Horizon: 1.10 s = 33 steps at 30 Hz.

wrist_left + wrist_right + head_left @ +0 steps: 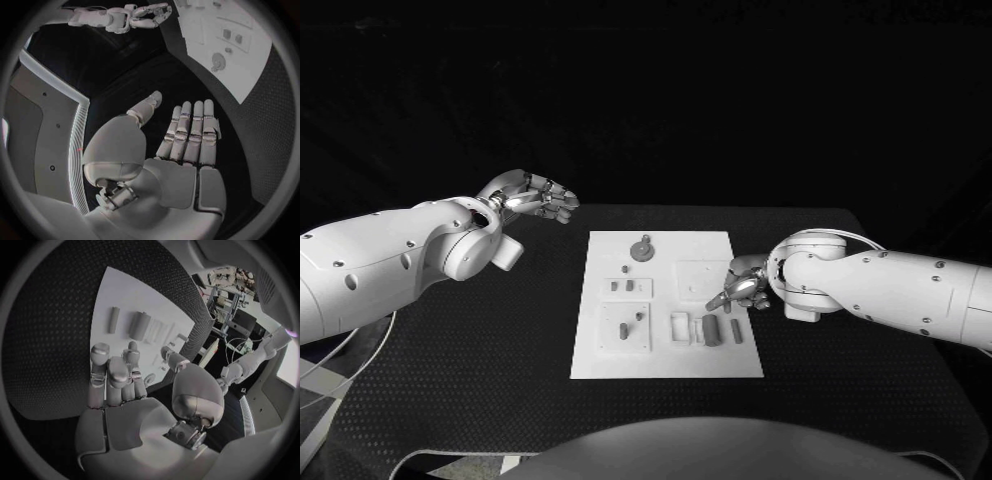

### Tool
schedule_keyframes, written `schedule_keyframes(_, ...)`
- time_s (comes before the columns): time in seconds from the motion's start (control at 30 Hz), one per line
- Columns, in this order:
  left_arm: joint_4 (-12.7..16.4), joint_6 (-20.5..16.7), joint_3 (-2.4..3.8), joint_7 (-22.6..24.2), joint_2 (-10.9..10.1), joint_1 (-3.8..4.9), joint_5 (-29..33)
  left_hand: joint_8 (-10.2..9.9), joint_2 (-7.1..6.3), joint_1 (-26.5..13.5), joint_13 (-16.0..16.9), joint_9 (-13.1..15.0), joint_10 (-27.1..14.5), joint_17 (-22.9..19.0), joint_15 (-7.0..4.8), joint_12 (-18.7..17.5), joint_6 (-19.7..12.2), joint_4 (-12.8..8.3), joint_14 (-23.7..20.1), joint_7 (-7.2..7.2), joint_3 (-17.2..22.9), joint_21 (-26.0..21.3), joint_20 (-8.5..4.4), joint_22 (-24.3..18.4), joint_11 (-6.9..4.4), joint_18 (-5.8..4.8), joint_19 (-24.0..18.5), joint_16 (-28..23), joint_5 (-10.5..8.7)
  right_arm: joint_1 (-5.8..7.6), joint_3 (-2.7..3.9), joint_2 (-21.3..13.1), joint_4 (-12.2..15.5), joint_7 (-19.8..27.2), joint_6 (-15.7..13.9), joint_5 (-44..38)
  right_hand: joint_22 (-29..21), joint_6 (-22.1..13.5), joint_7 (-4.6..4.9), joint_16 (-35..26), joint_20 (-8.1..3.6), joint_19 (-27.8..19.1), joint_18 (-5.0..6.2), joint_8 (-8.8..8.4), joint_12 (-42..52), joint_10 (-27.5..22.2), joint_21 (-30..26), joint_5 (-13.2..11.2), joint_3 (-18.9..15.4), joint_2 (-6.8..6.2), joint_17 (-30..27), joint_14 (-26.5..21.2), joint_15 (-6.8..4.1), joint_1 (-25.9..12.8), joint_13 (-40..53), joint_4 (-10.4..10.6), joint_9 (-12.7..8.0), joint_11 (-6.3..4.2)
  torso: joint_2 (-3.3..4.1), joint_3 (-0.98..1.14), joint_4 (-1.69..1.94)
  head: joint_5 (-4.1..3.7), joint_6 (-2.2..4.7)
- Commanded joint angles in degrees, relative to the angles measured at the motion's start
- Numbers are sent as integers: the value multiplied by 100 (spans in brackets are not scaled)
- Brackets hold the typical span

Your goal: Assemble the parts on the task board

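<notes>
The white task board [668, 362] lies in the middle of the black table. On it are a round grey part [642, 249] at the far end, two small parts [629, 287] in a recess, and two grey bars [711, 330] [736, 331] near the right edge. My right hand [743, 285] hovers at the board's right edge just beyond the bars, fingers apart and holding nothing; the right wrist view shows this hand [119, 385] above the bars [139, 326]. My left hand [531, 197] is raised off the board's far left corner, with fingers [187, 130] straight and nothing in it.
Black table [473, 340] surrounds the board on all sides, with a wide strip on the left. A shallow tray recess with a small piece [626, 325] sits at the board's near left. The left wrist view shows the board [250, 75] and my right hand [147, 15] far off.
</notes>
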Motion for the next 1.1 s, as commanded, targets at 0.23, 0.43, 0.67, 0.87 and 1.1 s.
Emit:
schedule_keyframes(0.23, 15, 82, 1, 27, 7, 4, 24, 38, -13, -66, -9, -7, 35, 10, 9, -19, -26, 47, 50, -23, 2, 15, -10, -5, 8, 52, 4, -21, 21, -124, -75, 167, -175, -106, 130, 137, 102, 86, -8, 35, -5, -14, 298, -36, 35, 50, 51, -12, -40, 163, 7, 0, -36, -38, -21, -17, -24, -9, 5, -9, 2, -7, 1)
schedule_keyframes(0.43, 21, 82, 1, 25, 0, 4, 24, 38, -12, -75, -10, -8, 36, 12, 9, -20, -26, 56, 50, -22, 1, 15, -10, -6, 8, 51, 4, -23, 21, -186, -92, 215, -191, -121, 171, 186, 104, 102, -7, 33, 5, -48, 298, -65, 35, 41, 64, -11, -117, 304, 2, -12, -34, -47, -36, -142, -47, -7, 2, -9, -9, 9, 1)
schedule_keyframes(0.67, 22, 87, 1, 26, -2, 4, 24, 38, -11, -80, -11, -9, 35, 13, 9, -20, -28, 62, 50, -22, 1, 14, -10, -7, 9, 51, 4, -25, 21, -250, -102, 261, -249, -151, 193, 203, 102, 119, -7, 34, 13, -63, 298, -79, 37, 39, 69, -7, -165, 372, -2, -14, -33, -85, -46, -206, -61, -7, 4, -4, 2, 11, 1)
schedule_keyframes(0.87, 29, 95, 1, 27, -8, 4, 24, 38, -12, -83, -11, -9, 35, 14, 9, -21, -29, 66, 50, -22, 0, 14, -11, -7, 8, 51, 3, -26, 21, -347, -104, 319, -327, -176, 157, 203, 100, 134, -8, 35, 17, -73, 298, -92, 42, 38, 76, -4, -191, 448, -5, -15, -33, -108, -53, -270, -73, -7, 5, -4, -2, 22, 1)
schedule_keyframes(1.1, 27, 94, 1, 28, -18, 4, 24, 39, -11, -87, -12, -10, 35, 15, 9, -22, -29, 72, 50, -22, 1, 13, -11, -8, 8, 50, 3, -28, 22, -456, -103, 385, -421, -186, 65, 60, 98, 139, -8, 35, 19, -80, 298, -101, 44, 35, 78, -3, -207, 488, -8, -17, -33, -126, -58, -313, -81, -7, 5, 0, -7, 28, 1)
